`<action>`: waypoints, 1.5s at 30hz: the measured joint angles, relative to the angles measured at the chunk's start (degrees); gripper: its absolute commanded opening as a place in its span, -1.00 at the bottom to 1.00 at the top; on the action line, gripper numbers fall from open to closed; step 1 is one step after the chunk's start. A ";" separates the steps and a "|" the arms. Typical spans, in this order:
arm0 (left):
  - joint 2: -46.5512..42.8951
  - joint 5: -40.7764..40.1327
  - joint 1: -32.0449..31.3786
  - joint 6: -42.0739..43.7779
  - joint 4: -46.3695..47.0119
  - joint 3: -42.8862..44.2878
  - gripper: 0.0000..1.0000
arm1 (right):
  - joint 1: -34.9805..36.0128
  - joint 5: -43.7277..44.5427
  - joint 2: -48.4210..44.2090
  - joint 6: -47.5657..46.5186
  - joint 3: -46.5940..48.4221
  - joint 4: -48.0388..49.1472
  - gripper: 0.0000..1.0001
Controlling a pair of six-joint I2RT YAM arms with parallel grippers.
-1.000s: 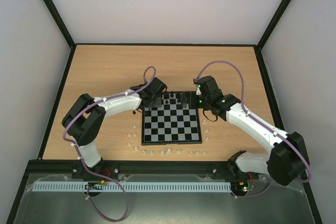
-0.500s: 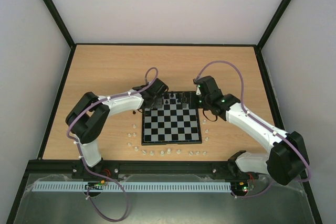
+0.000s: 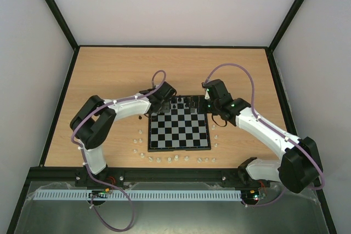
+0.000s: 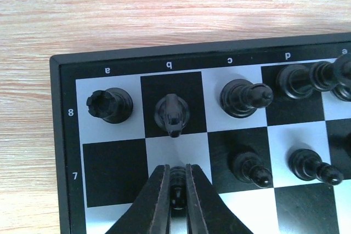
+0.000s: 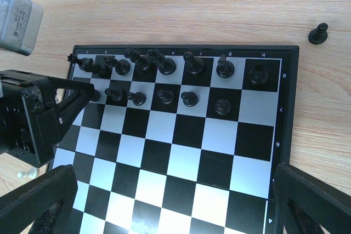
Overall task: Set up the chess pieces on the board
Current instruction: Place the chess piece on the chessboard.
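1. Chess pieces [image 5: 163, 65]: one black pawn [image 4: 176, 190] is pinched in the left claw [image 4: 176, 169], with the jaws closed tight on it. It sits low over b7, the light square at 6 o'clock of the knight [image 4: 173, 114]. I can't tell whether its base touches the square.
2. Right claw [image 5: 174, 173]: fingers are spread wide with nothing held. In the top view it sits by the 1 o'clock corner of the board [image 3: 181, 135].
3. Done, by my read: rank 8 is full, with eight black pieces along the board's 12 o'clock edge. Pawns stand on c7 through g7.
4. Left to do: seat the b7 pawn, then fill a7 and h7, which are both bare. One spare pawn [image 5: 318, 33] stands on the desk [image 3: 109, 75], off the board's 1 o'clock corner in the right wrist view. I can't find a second spare.
5. White pieces [image 3: 159, 159] are scattered on the desk at 6, 9 and 3 o'clock of the board, with none on it.
6. Writing:
   - Left wrist view: file letters a to e and rank numbers 8 and 7 are printed in white on the black border.
   - Right wrist view: rank numbers run down the 3 o'clock border, with 8 and 6 legible.
   - A small printed label is visible on the silver camera housing in the right wrist view.
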 measured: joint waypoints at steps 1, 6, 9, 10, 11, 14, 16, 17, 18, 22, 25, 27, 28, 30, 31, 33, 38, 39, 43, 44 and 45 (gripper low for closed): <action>0.24 -0.07 0.00 0.00 0.00 0.00 -0.91 | 0.00 0.00 0.00 0.00 0.00 0.00 0.97; 0.68 -0.28 0.00 0.02 0.59 0.04 -0.89 | 0.00 0.00 0.00 0.00 0.00 0.00 0.97; 0.70 -0.31 0.00 0.02 0.76 0.04 -0.86 | 0.00 -0.02 0.00 0.00 0.00 0.00 0.97; 0.70 -0.31 0.00 0.02 0.79 0.04 -0.83 | 0.00 -0.04 0.00 0.00 0.00 0.00 0.97; 0.70 -0.31 0.00 0.02 0.81 0.04 -0.80 | 0.00 -0.04 0.00 0.00 0.00 0.00 0.97; 0.70 -0.28 0.00 0.09 0.81 0.04 -0.57 | 0.00 -0.28 0.02 0.00 0.00 0.00 0.97; 0.72 -0.31 0.00 0.22 0.76 0.04 -0.44 | 0.00 -0.52 0.11 0.00 0.00 0.00 0.97; 0.72 -0.31 0.00 0.28 0.79 0.04 -0.40 | 0.00 -0.66 0.13 0.00 0.00 0.00 0.97; 0.72 -0.31 0.00 0.28 0.76 0.07 -0.39 | 0.00 -0.68 0.15 0.00 0.00 0.00 0.97; 0.61 -0.31 0.00 0.24 0.59 0.04 -0.38 | 0.00 -0.87 0.15 -0.02 0.00 0.02 0.97; -0.15 -0.33 -0.07 0.24 -0.04 0.04 -0.34 | 0.00 -0.92 0.15 0.00 0.00 0.02 0.97; -2.14 -0.46 -0.28 0.26 -0.83 -0.15 -0.28 | 0.00 -0.90 0.15 0.00 0.00 0.02 0.97; -3.41 -0.52 -0.39 0.42 -1.07 -0.24 -0.26 | 0.00 -0.87 0.15 0.00 0.00 0.04 0.97; -7.26 -0.66 -0.68 0.63 -1.11 -1.01 -0.17 | 0.00 -0.72 0.15 0.00 0.00 0.04 0.97; -9.33 -0.87 -0.68 0.83 -1.20 -1.42 -0.12 | 0.00 -0.55 0.15 0.00 0.00 0.07 0.97; -14.62 -1.53 -0.76 1.27 -1.33 -2.51 -0.01 | 0.00 0.28 0.15 0.00 0.00 0.07 0.97; -27.04 -3.78 -0.76 3.50 -0.17 -6.56 0.66 | 0.00 2.34 0.15 0.00 0.00 0.15 0.97; -29.20 -4.17 -0.76 3.78 0.46 -7.82 0.85 | 0.00 2.67 0.15 0.00 -0.04 0.26 0.97; -33.66 -4.63 -0.74 5.29 3.41 -12.79 0.97 | 0.00 4.24 0.15 0.02 -0.52 0.74 0.97; -33.97 -4.57 -0.76 5.44 4.00 -13.92 0.98 | 0.00 4.96 0.15 0.02 -0.63 0.76 0.97; -34.10 -4.57 -0.74 5.55 4.57 -14.78 0.98 | 0.00 5.55 0.15 0.02 -0.70 0.79 0.97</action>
